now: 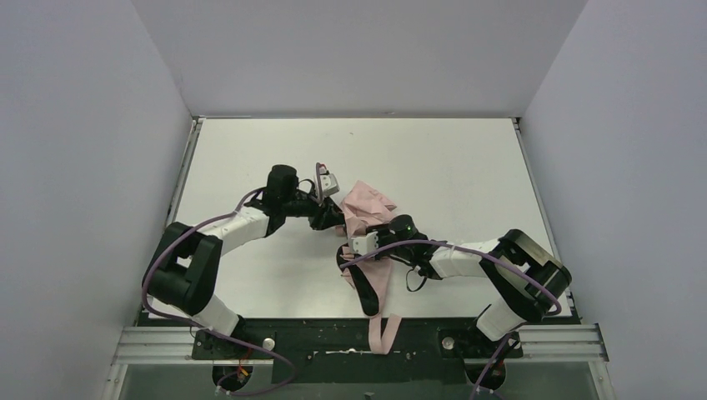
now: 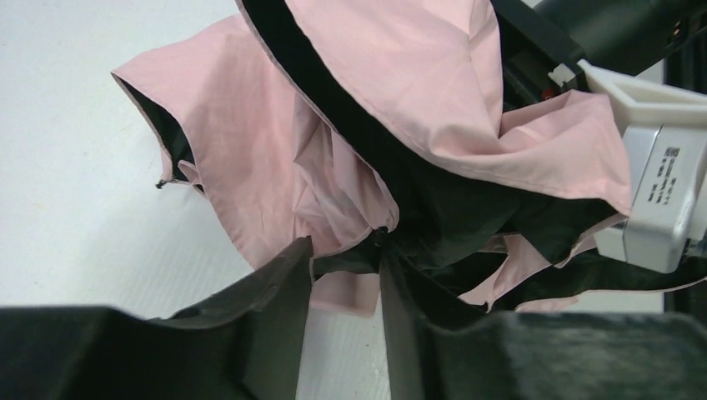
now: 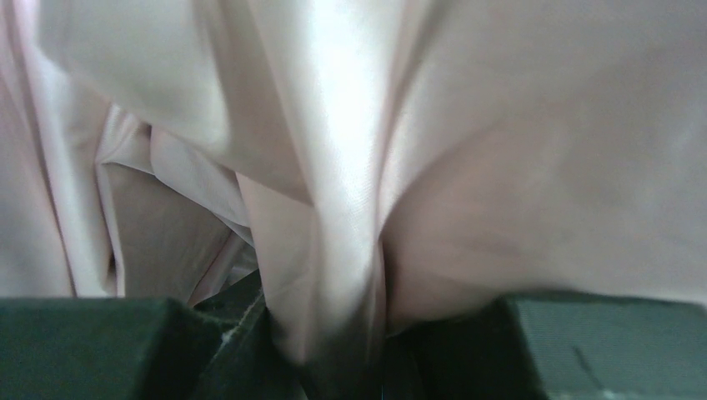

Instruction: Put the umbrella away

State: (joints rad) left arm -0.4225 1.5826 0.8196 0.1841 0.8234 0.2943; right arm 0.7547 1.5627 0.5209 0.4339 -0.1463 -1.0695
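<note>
As seen from top, finds umbrella (image 1: 368, 202) crumpled at frame ctr. Notes R gripper (image 3: 333, 333) pinching pink fold, prob. as anchor; L gripper (image 2: 346, 250) narrow-gapped at fabric edge, unclamped, prob. to gather canopy.

In the top view you get even, diffuse light from overhead: the white table (image 1: 467, 167) is bright without glare, and the arms (image 1: 242, 221) cast only faint, soft shadows. In your left wrist view the umbrella (image 2: 275, 167) fabric is sharp, while the left gripper (image 2: 343, 250) is dark and soft-edged up close. Your right wrist view sits too near: the cloth blurs, a washed-out sheen runs down the middle fold, and the right gripper (image 3: 333, 350) is murky.
</note>
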